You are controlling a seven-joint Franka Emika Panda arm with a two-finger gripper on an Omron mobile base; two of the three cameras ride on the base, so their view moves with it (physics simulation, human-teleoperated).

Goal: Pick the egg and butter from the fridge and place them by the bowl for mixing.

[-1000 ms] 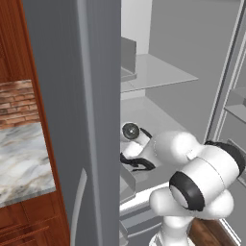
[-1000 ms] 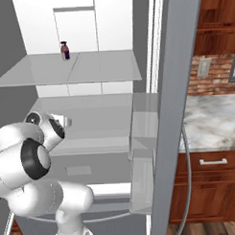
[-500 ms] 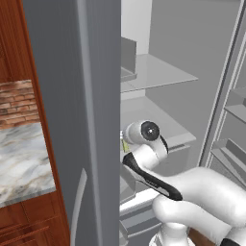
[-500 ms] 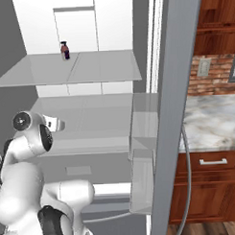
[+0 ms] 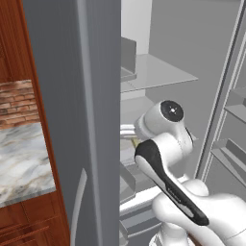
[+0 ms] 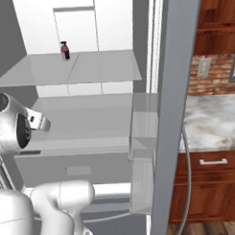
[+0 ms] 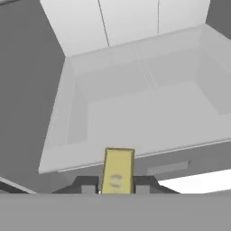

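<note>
In the left base view the white arm reaches into the open fridge (image 5: 96, 96), grey and smooth outside. A small bit of yellow-green butter (image 5: 136, 142) shows at the wrist end, beside the door edge. One marble bench (image 5: 24, 158) lies left of it.

In the right base view one small dark bottle (image 6: 65, 50) stands on the glass shelf (image 6: 103, 67), well above the arm.

In the hand view the hand (image 7: 116, 186) pinches the flat pale butter stick (image 7: 117, 170) between two dark fingertips. One grey drawer (image 7: 149, 108) lies closed beyond it.
</note>
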